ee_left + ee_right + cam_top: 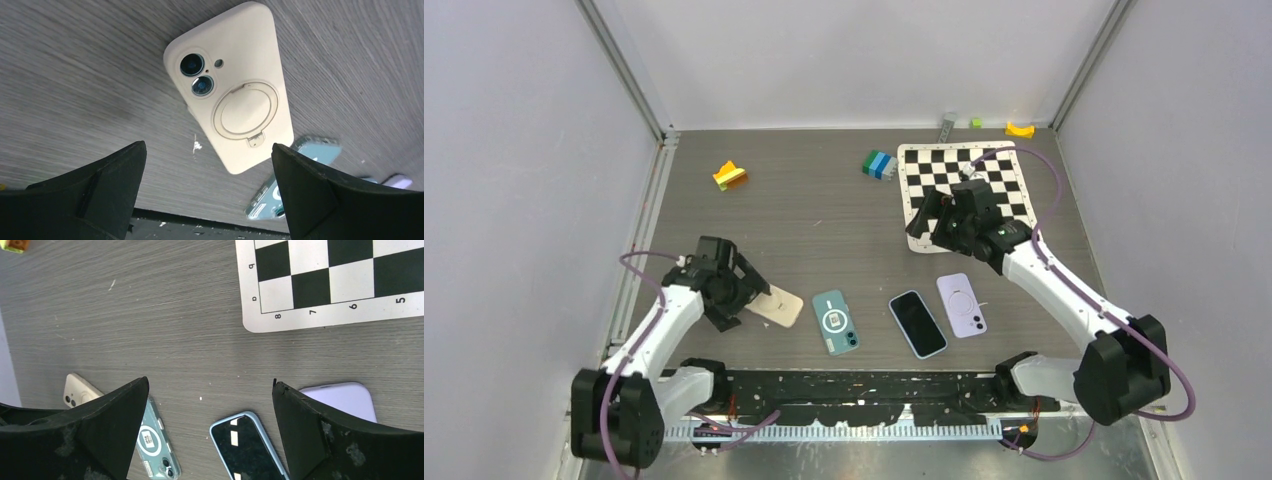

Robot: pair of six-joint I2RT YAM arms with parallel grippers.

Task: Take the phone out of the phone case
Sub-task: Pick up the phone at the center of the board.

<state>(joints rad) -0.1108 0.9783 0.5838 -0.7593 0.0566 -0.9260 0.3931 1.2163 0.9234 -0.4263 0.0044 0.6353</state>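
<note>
A beige phone case (pixel 230 87) with a phone in it lies face down on the table, its two camera lenses and ring stand facing up; it also shows in the top view (pixel 776 308). My left gripper (pixel 209 150) is open and hovers just over the case's near end, touching nothing; in the top view it (pixel 749 300) sits at the case's left end. My right gripper (pixel 210 390) is open and empty, raised over the chessboard's near left corner (pixel 929 222). Below it lie a teal cased phone (pixel 155 440), a blue-rimmed phone (pixel 247 445) screen up, and a lilac case (pixel 345 397).
The teal phone (pixel 835 321), blue-rimmed phone (pixel 917 323) and lilac case (pixel 961 304) lie in a row near the front edge. A chessboard mat (pixel 1014 170) lies at the back right. Coloured blocks (pixel 730 176) (pixel 879 164) sit further back; a yellow piece (pixel 1020 129) lies by the back wall.
</note>
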